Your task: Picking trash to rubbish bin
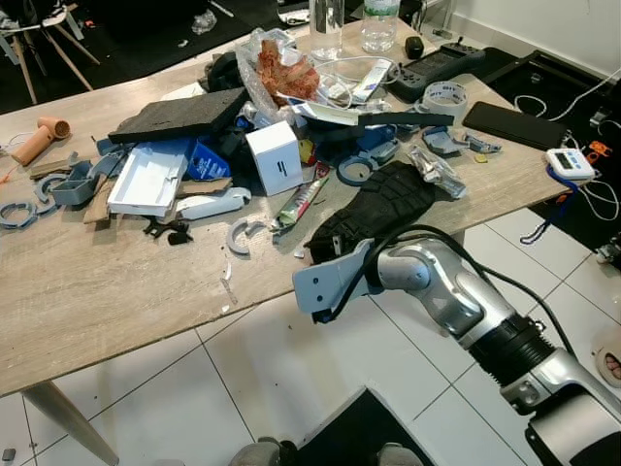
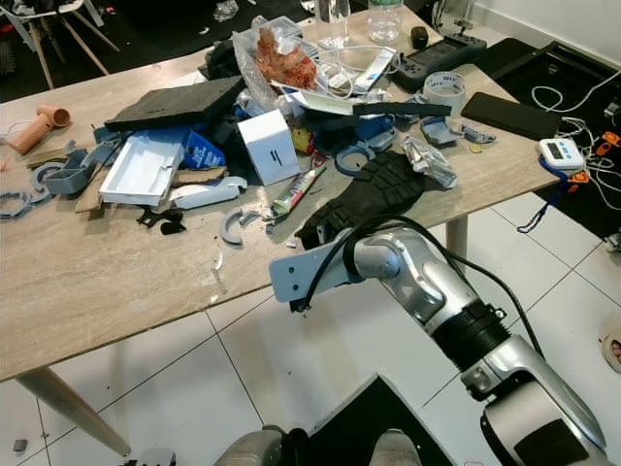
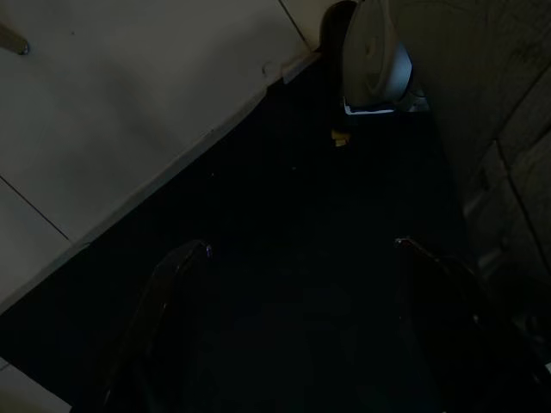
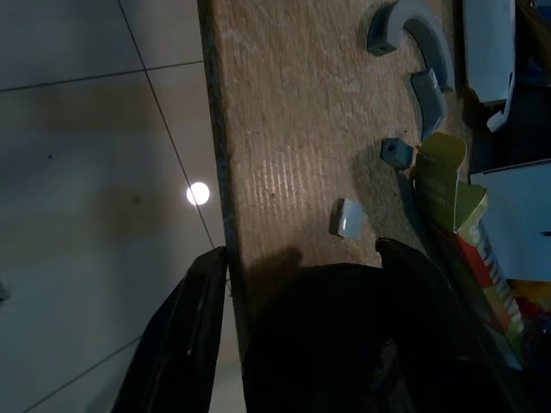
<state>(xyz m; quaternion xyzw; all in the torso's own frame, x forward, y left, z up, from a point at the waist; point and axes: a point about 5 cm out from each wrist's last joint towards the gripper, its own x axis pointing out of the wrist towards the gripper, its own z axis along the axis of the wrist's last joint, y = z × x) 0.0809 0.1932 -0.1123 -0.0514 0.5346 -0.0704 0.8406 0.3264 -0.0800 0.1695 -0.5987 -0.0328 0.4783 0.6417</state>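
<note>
Right end effector (image 4: pixel 301 284) spread wide round black glove (image 1: pixel 374 209) at counter (image 1: pixel 116 291) near edge; shallow bite, glove cd slip to floor.

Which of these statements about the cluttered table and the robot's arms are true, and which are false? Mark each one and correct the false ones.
1. The right gripper is at the near edge of the wooden table, its fingers spread around a black glove. True.
2. The white box lies flat on the floor. False: it stands on the table, among the clutter.
3. A clear bag of reddish scraps sits towards the far side of the table. True.
4. The left gripper is closed on a bottle. False: its fingers are apart, over a dark surface, holding nothing.
5. A black phone lies near the table's right end. True.
</note>
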